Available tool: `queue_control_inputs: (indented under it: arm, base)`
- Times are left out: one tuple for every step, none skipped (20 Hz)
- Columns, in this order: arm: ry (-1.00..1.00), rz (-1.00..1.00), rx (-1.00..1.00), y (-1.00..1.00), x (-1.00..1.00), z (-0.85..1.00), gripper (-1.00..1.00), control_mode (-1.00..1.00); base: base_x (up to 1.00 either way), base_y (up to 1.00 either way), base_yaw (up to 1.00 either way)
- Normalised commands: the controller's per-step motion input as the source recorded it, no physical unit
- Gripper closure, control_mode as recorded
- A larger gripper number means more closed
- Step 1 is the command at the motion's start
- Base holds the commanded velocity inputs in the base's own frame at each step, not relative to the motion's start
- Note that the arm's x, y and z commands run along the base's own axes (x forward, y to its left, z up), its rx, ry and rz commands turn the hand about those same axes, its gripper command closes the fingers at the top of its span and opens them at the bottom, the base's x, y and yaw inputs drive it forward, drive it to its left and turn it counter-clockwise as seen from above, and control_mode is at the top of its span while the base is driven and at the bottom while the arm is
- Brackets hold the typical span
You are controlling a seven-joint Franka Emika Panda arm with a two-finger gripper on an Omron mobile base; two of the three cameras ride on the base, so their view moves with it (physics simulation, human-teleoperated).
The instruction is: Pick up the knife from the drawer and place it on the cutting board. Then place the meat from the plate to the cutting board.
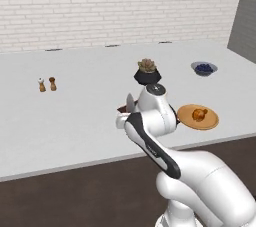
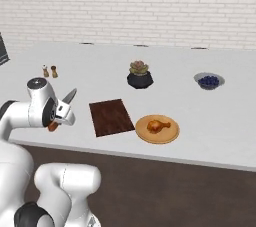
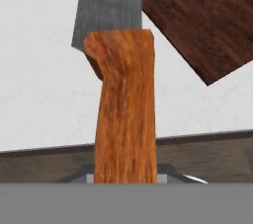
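Knife (image 3: pixel 123 99) is clamped in the gripper (image 2: pixel 59 116) by its wooden handle, above the table (image 2: pixel 210 121) edge, just beside the cutting board (image 2: pixel 111 116). Looks light, stiff; handle grip suits it, blade sharp and slick.

Knife (image 3: pixel 123 109) aloft beside cutting board (image 2: pixel 111 116); meat (image 2: pixel 156 125) on plate (image 2: pixel 170 134).

White painted brick wall (image 1: pixel 120 6) behind. Wide pale grey table (image 1: pixel 75 121), dark brown wooden front (image 2: pixel 175 191) below. Grey panel (image 1: pixel 244 16) at far right. Even, flat light.
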Motion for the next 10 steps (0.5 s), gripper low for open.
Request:
queue_control_inputs:
  arm:
    - [0.0,0.0,0.0,0.0,0.0,0.0,1.0,1.0]
    - [0.0,0.0,0.0,0.0,0.0,0.0,1.0,1.0]
    - [0.0,0.0,0.0,0.0,0.0,0.0,1.0,1.0]
    - [0.0,0.0,0.0,0.0,0.0,0.0,1.0,1.0]
    - [0.0,0.0,0.0,0.0,0.0,0.0,1.0,1.0]
    - [0.0,0.0,0.0,0.0,0.0,0.0,1.0,1.0]
    - [0.0,0.0,0.0,0.0,0.0,0.0,1.0,1.0]
    - [0.0,0.0,0.0,0.0,0.0,0.0,1.0,1.0]
    - [0.0,0.0,0.0,0.0,0.0,0.0,1.0,1.0]
    - [0.0,0.0,0.0,0.0,0.0,0.0,1.0,1.0]
  base:
    - [0.16,-0.15,0.0]
    - [0.02,-0.13,0.0]
    - [0.0,-0.14,0.0]
    - [0.08,-0.15,0.0]
    - [0.04,-0.12,0.0]
    - [0.21,-0.16,0.0]
    - [0.23,-0.19,0.0]
    - [0.24,-0.21,0.0]
    - [0.24,-0.24,0.0]
    - [0.21,-0.26,0.0]
